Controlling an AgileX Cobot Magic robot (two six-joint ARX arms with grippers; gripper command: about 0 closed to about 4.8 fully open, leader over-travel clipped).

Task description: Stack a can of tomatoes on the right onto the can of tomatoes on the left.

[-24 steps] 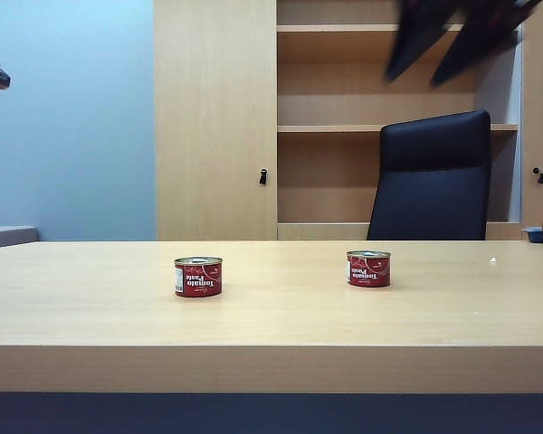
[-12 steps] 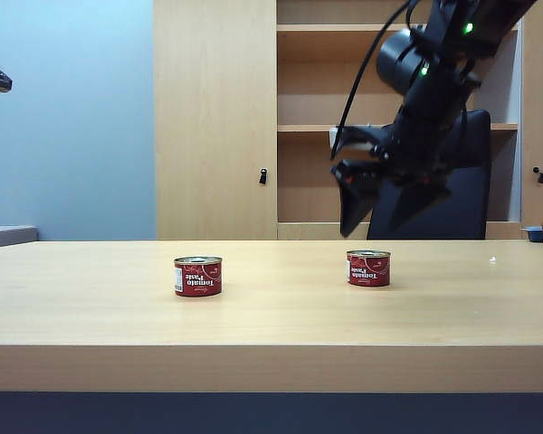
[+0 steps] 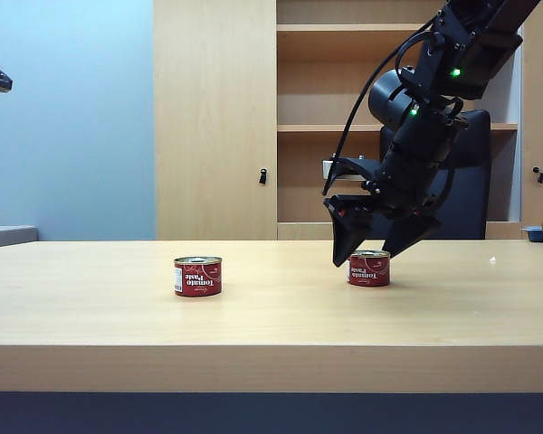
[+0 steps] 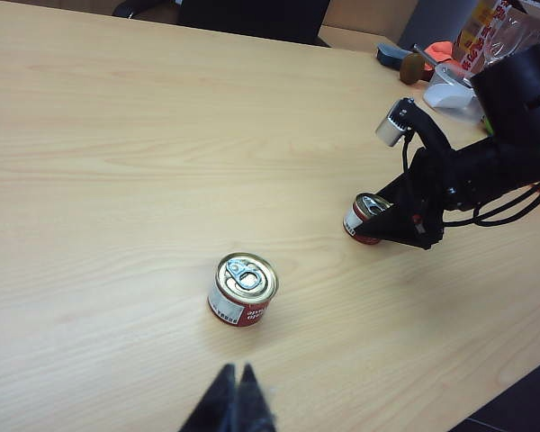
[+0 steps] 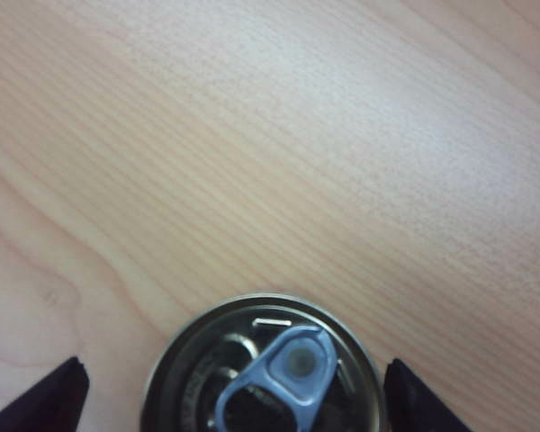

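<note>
Right tomato paste can (image 3: 369, 268): upright on the bench (image 3: 271, 307), axis vertical, pull-tab lid facing up; stands right of centre, well apart from the other can
Left tomato paste can (image 3: 198, 277): upright too, lid up; red label with white lettering, a white panel on its side; nothing on top of it
Make: both cans short, round, metal — silvery rims, ring-pull tabs; bench top pale wood grain, smooth
Right pincer (image 3: 372, 249): reaches down at a slant over the right can, fingers spread wide, one tip on each side of the can's top; holds nothing; whether the tips touch the can I cannot tell
Left pincer (image 4: 237, 407): high above the bench's left side, tips pressed together, holding nothing
Around: black office chair (image 3: 434, 176) and wooden shelving (image 3: 371, 117) behind the bench; bench surface between the two cans bare
</note>
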